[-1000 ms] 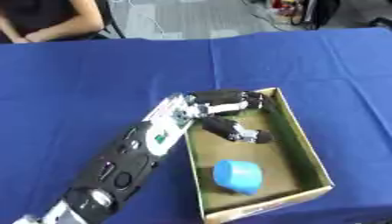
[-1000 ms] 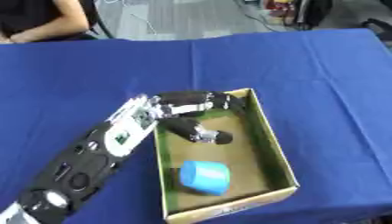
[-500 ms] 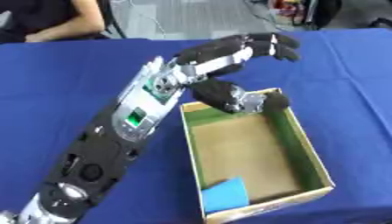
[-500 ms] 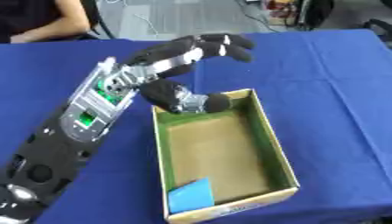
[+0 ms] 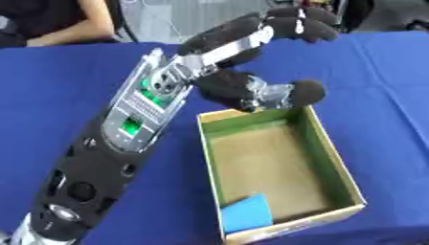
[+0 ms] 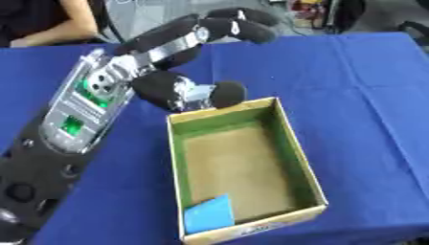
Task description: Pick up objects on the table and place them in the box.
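Your left hand (image 5: 251,57) hangs above the far end of the box (image 5: 335,165), fingers (image 5: 293,21) spread and relaxed, thumb (image 5: 289,93) jutting toward the far rim w/ nothing between them. It holds nothing, which fits a hand that's let go, but that's my read, not a thing shown. The forearm (image 5: 126,129) runs back to the lower left beside the box's left wall, so the wrist sits just outside the box, clear of the cardboard.

The blue item (image 5: 247,214) lies inside the box, in the near left corner, leaning against the near wall. It looks like it's in for good, as the walls stand higher than it on every side. The rest of the box floor is bare.

The box sits on the blue cloth (image 5: 50,86), long side running away from you, open top up: an easy drop target. I can't see any other loose obj on the visible cloth, so check beyond this view before you reach again. Right hand isn't in either view.
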Tool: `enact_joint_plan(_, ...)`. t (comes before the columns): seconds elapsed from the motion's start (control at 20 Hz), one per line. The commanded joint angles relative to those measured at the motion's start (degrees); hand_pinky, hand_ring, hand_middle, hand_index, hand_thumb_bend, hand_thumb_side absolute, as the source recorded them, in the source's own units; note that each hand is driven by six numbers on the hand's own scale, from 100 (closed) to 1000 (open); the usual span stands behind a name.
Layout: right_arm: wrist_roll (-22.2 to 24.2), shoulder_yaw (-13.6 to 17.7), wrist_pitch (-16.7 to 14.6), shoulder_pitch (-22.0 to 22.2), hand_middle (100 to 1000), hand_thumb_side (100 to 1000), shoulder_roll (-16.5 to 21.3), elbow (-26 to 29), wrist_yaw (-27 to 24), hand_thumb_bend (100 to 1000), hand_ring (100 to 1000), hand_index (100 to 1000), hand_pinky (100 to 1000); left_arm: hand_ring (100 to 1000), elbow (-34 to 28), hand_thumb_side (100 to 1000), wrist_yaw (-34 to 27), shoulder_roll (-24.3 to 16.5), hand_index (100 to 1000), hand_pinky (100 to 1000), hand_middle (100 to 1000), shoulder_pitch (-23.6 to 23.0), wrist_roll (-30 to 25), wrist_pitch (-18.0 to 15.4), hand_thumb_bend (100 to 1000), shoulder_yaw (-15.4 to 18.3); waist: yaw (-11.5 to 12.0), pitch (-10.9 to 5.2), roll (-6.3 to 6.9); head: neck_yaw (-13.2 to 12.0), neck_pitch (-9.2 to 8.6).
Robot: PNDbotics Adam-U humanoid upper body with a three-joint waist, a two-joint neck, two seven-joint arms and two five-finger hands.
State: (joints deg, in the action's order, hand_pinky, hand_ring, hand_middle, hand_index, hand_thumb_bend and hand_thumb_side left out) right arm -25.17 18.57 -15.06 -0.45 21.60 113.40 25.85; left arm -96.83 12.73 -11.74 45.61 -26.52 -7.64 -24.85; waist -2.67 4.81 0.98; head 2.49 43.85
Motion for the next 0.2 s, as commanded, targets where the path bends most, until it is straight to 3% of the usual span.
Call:
enact_joint_plan(0.05, -0.02, 0.42, 0.21, -0.45, 868, 852, 1.27, 1.19, 0.08, 100, 741, 949, 831, 878, -1.32, 853, -0.30, -0.67, 917, 924, 1000, 0.57, 0.14, 0.36, 1000, 0.80, 0.04, -0.71, -0.21, 0.17, -0.36)
enact_joint_plan(0.2, -0.07, 0.44, 0.22, -0.44, 868, 852, 1.29, 1.19, 0.13, 100, 741, 949, 831, 876, -1.57, 850, -0.28, -0.68, 917, 923, 1000, 0.38, 0.17, 0.34, 1000, 0.85, 0.08, -0.70, -0.23, 0.23, -0.41)
